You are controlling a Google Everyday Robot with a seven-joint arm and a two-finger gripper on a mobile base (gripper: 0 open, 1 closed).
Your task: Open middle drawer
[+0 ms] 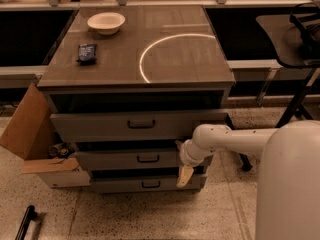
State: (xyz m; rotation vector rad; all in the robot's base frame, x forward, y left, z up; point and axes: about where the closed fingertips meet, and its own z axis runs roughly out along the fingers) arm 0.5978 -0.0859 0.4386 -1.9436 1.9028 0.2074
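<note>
The middle drawer (125, 160) is a grey flat front with a small dark pull handle (148, 158) at its centre. It sits between a taller top drawer (100, 126) and a shorter bottom drawer (120, 185). My gripper (184, 175) hangs at the end of my white arm (235, 138), at the right end of the middle and bottom drawer fronts. It is to the right of the handle and a little below it, and it holds nothing that I can see. The wrist covers the right end of the middle drawer front.
The cabinet top (165, 59) carries a white bowl (105, 22) and a small dark packet (86, 52). An open cardboard box (35, 134) stands against the cabinet's left side. A dark chair (295, 39) is at the right. A black object (25, 221) lies on the floor at the lower left.
</note>
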